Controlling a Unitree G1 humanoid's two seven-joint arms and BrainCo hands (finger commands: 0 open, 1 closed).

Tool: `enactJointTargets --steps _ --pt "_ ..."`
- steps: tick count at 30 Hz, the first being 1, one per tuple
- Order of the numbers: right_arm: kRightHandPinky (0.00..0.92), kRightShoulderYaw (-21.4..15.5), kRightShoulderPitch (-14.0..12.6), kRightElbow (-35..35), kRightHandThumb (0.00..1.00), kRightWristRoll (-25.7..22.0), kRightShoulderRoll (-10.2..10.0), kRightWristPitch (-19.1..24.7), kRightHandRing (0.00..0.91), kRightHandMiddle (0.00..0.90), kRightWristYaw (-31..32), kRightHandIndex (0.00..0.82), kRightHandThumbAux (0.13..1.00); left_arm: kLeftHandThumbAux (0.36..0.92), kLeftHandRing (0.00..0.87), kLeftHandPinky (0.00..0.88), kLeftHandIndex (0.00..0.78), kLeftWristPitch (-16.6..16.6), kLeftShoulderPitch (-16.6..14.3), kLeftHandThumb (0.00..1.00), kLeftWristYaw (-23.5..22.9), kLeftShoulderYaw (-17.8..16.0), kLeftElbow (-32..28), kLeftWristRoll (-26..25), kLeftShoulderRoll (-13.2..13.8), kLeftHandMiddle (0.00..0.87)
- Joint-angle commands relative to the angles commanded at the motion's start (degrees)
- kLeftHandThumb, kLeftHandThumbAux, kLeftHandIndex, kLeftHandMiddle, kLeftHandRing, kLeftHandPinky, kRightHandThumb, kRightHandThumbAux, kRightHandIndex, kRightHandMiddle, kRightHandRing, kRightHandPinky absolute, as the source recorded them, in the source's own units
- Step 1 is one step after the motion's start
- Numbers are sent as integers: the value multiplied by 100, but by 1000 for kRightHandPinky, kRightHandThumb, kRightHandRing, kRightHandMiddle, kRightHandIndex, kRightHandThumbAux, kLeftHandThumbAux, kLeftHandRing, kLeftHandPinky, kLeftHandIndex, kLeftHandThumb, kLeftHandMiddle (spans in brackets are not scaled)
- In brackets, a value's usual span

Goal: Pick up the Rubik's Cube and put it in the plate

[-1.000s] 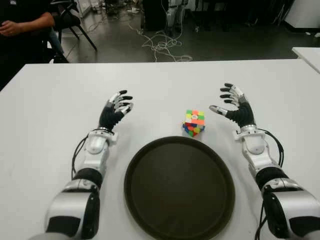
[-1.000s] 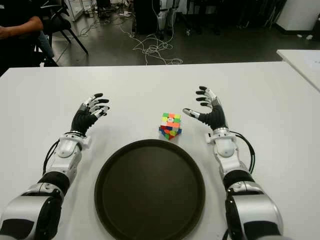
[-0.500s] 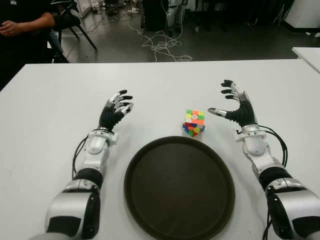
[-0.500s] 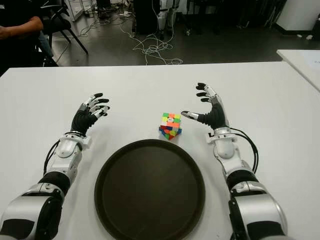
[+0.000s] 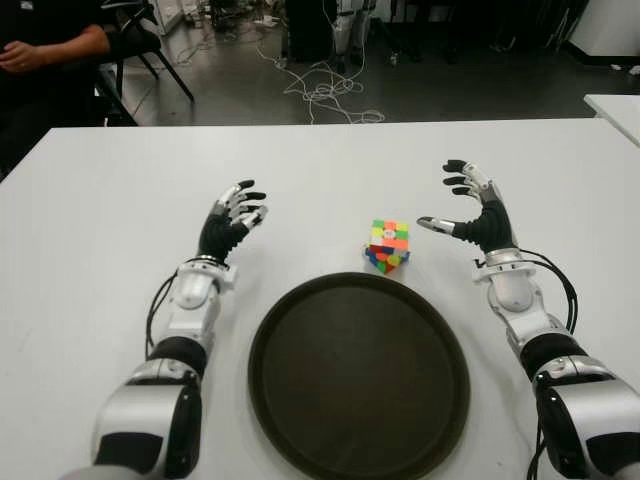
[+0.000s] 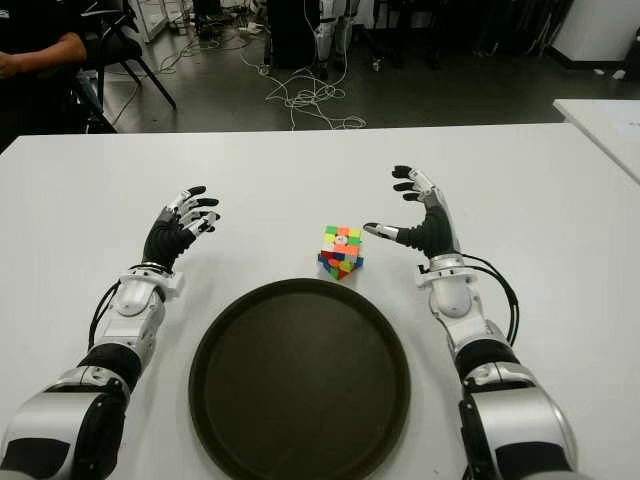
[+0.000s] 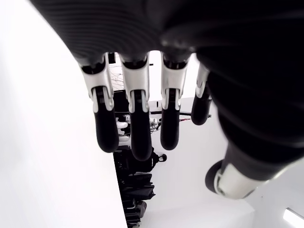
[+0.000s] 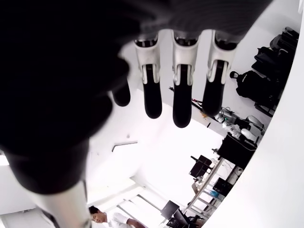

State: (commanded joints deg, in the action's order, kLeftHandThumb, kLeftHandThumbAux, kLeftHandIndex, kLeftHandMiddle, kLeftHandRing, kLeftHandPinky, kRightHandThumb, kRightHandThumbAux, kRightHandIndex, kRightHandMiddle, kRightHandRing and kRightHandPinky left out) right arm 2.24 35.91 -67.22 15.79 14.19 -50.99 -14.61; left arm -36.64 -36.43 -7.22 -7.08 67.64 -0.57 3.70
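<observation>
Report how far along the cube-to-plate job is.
Done: nothing yet. The Rubik's Cube sits on the white table just beyond the rim of the dark plate, which holds nothing. In hand: the right hand is open beside the cube, thumb pointing at it, not touching. The left hand is open, left of the cube. Left: grasp, lift, place.

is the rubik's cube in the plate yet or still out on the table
Still out. The Rubik's Cube sits on the white table just beyond the plate rim; the open right hand is beside it.
</observation>
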Motion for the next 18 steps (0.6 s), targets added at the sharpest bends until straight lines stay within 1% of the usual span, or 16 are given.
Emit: enactJointTargets --steps 4,6,10,14,18 --pt "303 29 44 2 7 37 9 -12 272 254 2 223 844 686 331 352 194 20 -7 350 -1 5 -7 4 3 300" --pt "302 66 118 2 12 76 -4 23 269 252 -4 221 846 684 330 348 192 29 -10 348 6 5 -7 6 4 299" --pt "308 142 388 5 20 140 -92 140 267 249 13 217 837 687 325 343 190 33 -14 345 2 3 -37 -1 8 299" --pt "311 248 533 -7 14 203 -162 42 268 247 62 221 818 694 320 340 189 27 -7 344 -5 19 -62 16 29 296" --pt "299 330 573 -34 2 256 -133 -62 259 239 123 220 806 698 315 336 192 50 -7 337 3 45 -98 42 50 292"
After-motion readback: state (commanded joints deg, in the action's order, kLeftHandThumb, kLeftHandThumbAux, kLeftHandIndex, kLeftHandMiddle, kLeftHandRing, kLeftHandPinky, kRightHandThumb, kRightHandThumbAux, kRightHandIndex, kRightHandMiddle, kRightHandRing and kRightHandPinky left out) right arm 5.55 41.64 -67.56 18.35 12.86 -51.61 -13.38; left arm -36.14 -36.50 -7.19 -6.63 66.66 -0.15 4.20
